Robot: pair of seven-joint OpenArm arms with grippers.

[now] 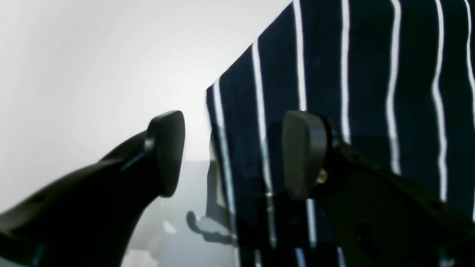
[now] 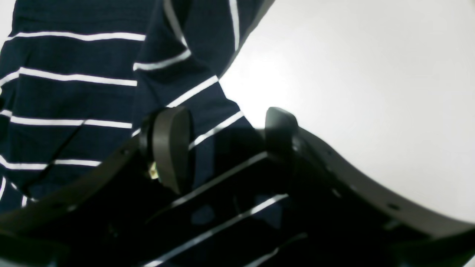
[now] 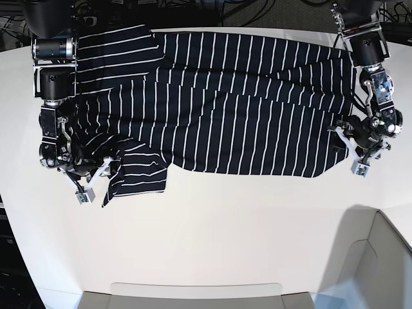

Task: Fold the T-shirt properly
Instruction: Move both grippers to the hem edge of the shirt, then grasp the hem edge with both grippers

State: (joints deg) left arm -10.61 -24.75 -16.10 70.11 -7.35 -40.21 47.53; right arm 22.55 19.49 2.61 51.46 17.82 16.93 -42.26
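The T-shirt [image 3: 225,116], dark navy with thin white stripes, lies spread across the white table [image 3: 212,225], with a sleeve folded at the lower left [image 3: 138,170]. My right gripper [image 3: 95,182] stands open at that sleeve. In the right wrist view the right gripper [image 2: 226,142] straddles the striped sleeve cloth [image 2: 74,96], its jaws wide apart. My left gripper [image 3: 347,151] is open at the shirt's right-hand edge. In the left wrist view the left gripper [image 1: 235,155] spans the cloth's edge [image 1: 334,74], one finger [image 1: 302,154] over the cloth and the other over bare table.
Grey bin rims show at the table's front edge [image 3: 193,293] and front right corner [image 3: 380,257]. Cables and dark equipment sit behind the table [image 3: 193,9]. Both arm bases stand at the back corners.
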